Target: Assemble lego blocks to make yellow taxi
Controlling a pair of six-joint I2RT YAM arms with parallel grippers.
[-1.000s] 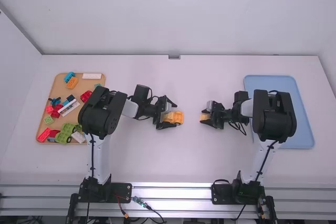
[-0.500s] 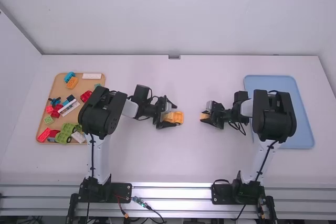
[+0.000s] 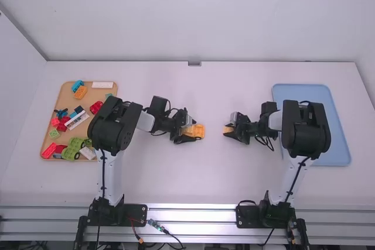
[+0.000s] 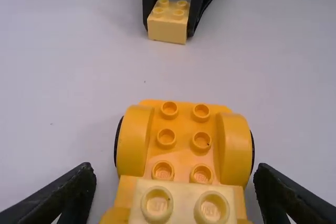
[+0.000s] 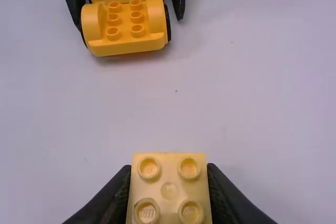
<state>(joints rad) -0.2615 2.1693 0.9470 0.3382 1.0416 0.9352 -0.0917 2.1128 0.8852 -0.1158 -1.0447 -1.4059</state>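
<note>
One yellow block is pinched in R gripper; L gripper is spread around the yellow car base, w/ gaps by its sides, nr centre of table. High view adds tan tray w/ mixed blocks, far L, & blue tray, far R. Wrist views give stud detail, incl. 2nd block atop car. L gripper hides pt of car in high view; L wrist view's edge crops its end.
</note>
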